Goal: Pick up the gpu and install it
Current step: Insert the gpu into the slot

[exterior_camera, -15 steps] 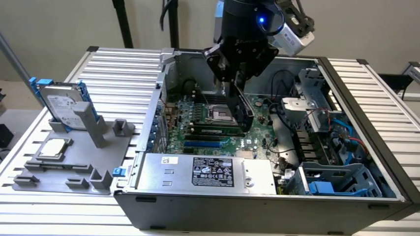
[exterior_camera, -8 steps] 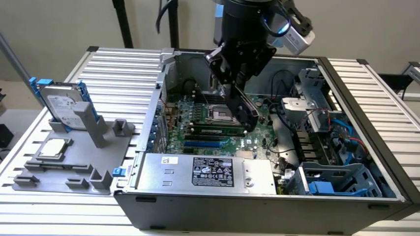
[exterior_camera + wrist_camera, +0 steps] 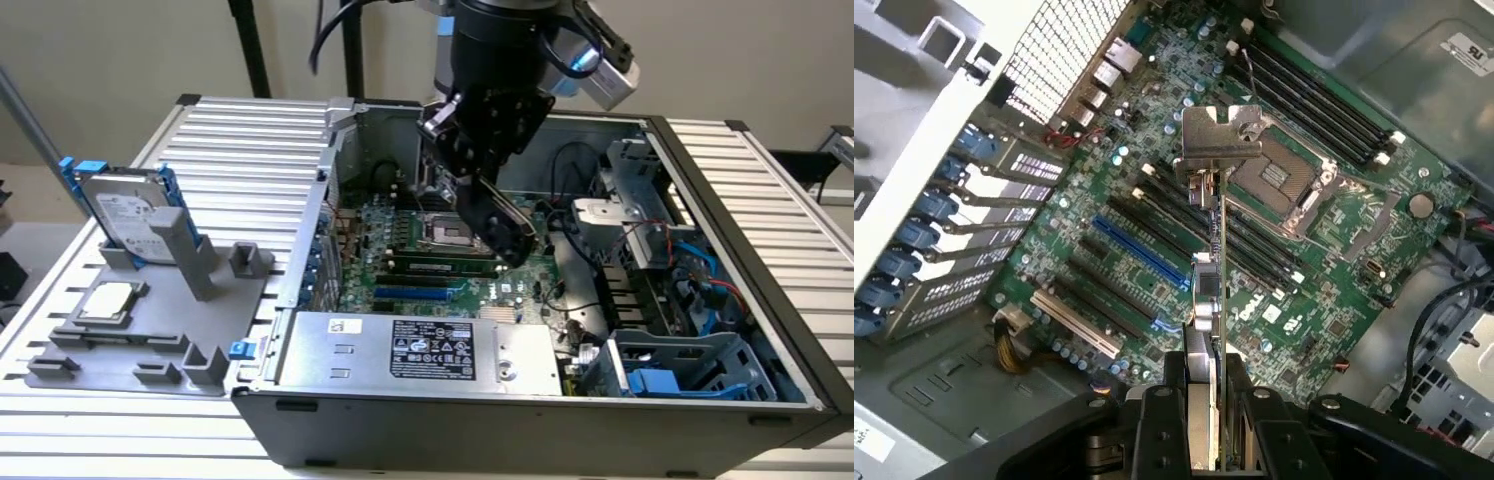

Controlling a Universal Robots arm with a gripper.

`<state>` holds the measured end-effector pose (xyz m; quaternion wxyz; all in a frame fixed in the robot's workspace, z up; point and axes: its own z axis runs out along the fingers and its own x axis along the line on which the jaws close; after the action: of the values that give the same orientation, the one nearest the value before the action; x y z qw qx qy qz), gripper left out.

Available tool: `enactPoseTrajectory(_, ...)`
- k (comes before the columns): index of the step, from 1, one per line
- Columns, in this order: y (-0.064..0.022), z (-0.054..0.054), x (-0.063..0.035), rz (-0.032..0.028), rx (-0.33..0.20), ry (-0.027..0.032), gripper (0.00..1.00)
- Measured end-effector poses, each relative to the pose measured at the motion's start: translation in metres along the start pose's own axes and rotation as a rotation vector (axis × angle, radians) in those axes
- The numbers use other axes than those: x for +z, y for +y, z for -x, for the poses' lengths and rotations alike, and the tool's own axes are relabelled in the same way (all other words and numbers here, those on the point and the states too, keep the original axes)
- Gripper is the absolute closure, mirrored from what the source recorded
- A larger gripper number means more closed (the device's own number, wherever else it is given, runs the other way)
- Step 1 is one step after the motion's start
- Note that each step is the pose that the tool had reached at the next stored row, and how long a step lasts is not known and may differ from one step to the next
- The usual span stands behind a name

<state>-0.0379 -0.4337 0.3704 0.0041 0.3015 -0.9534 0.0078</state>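
One black two-fingered end effector (image 3: 1204, 435) is clamped on the single gpu (image 3: 1209, 300), a thin flat expansion card seen edge-on in the wrist view, with its one silver metal end bracket (image 3: 1220, 140) at the end away from the fingers. The pick-up therefore looks done. The card hangs tilted in the air inside the case, above the one green motherboard (image 3: 1154, 120) and clear of it, so it is not yet seated in any slot and the installing part is left. Beneath it lie one blue expansion slot (image 3: 1139, 250), several black ones beside it whose number I cannot count surely, and one open, empty silver processor socket (image 3: 1279, 180). Around these stands one dark grey open computer case (image 3: 534, 420) with one silver labelled power supply box (image 3: 427, 350) at its near side. Farther off, toward the exterior view's left, one grey moulded holder tray (image 3: 160, 325) sits on the ribbed aluminium desk (image 3: 254, 125), carrying one small square silver processor chip (image 3: 107, 303) and, behind it, one upright silver hard drive with blue rails (image 3: 127, 215).
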Motion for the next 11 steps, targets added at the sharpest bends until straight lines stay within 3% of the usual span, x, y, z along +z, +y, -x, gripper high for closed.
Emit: enactPoseTrajectory(11,0.0001,0.0,0.0035,-0.0024,-0.199,-0.0025,0.73)
